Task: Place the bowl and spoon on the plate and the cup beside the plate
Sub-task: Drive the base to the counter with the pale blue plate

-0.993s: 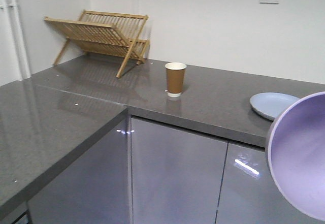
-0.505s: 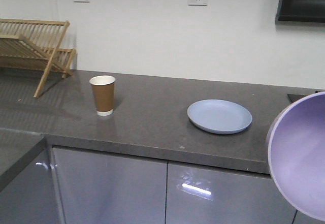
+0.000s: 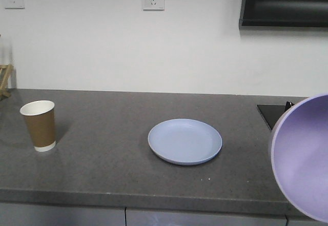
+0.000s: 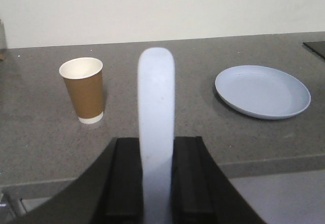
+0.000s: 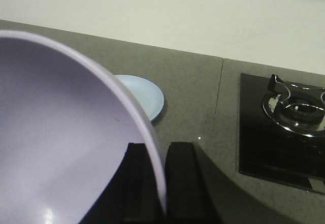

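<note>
The carrying step is in hand, judging by how things lie: the small round lavender-purple plastic bowl [image 3: 302, 159] hangs in the air at the right edge of the front view, clear of the grey speckled stone countertop [image 3: 102, 169]; the right gripper [image 5: 161, 155] has its two black fingers clenched on the bowl's rim, one inside and one outside the wall; the bowl is tipped steeply on edge, so its opening faces sideways towards the front camera rather than up. The left gripper [image 4: 156, 142] is clamped on the small pale blue-white plastic spoon [image 4: 156, 132], which is also off the counter; the spoon's long axis runs straight out from between the jaws towards the back wall, its rounded free end pointing forward; whether that end is the handle or the scoop I cannot tell. The round shallow pale blue plate [image 3: 185, 141] lies bare and flat mid-counter; the tapered brown paper cup [image 3: 38, 126] stands upright, mouth up, well apart to the plate's left; a black gas hob [image 5: 284, 127] sits to the plate's right. The next move likely calls for swinging the bowl over the plate, levelling it so the base faces down, lowering it onto the plate and letting go; the spoon would follow, and the cup needs bringing nearer.
</note>
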Controlling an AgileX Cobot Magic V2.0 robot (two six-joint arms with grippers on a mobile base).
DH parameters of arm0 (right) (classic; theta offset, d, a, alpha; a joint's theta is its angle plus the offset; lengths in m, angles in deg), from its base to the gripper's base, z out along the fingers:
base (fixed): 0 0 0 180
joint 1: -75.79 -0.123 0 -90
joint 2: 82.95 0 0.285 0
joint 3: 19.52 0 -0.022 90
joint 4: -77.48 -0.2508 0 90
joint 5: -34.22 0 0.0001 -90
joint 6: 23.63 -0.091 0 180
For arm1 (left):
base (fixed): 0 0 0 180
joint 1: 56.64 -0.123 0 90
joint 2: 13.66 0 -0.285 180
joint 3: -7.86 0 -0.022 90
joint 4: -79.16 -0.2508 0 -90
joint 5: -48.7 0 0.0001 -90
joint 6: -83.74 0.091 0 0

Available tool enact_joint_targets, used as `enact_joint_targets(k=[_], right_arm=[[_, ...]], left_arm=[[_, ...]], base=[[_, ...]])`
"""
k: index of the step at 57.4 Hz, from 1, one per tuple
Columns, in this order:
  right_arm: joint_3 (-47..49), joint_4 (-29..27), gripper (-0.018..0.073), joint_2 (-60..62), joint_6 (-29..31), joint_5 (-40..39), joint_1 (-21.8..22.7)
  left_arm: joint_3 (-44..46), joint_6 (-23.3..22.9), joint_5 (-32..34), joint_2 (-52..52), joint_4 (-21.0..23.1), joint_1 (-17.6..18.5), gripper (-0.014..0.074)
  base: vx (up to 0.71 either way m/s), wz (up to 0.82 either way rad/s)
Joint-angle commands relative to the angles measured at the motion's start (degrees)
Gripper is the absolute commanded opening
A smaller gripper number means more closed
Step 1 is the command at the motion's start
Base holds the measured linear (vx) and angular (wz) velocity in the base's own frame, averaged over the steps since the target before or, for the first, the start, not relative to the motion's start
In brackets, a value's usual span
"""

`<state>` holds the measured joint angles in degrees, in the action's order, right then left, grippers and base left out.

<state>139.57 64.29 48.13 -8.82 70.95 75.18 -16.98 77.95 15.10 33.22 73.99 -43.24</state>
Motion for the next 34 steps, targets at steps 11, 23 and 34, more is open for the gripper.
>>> enact_joint_targets(k=[11, 23, 34], right_arm=[[1.6, -0.5, -0.0009, 0.0, 0.4, -5.2, 0.1], [1.6, -0.5, -0.0009, 0.0, 0.4, -5.2, 0.1], [1.6, -0.5, -0.0009, 0.0, 0.4, -5.2, 0.1]], left_arm=[[1.8, -0.1, 4.8, 0.0, -0.1, 0.4, -0.0003], [1.8, -0.1, 4.8, 0.0, -0.1, 0.4, -0.0003], [1.8, -0.1, 4.8, 0.0, -0.1, 0.4, -0.0003]], base=[[0.36, -0.09], [0.34, -0.06], [0.29, -0.08]])
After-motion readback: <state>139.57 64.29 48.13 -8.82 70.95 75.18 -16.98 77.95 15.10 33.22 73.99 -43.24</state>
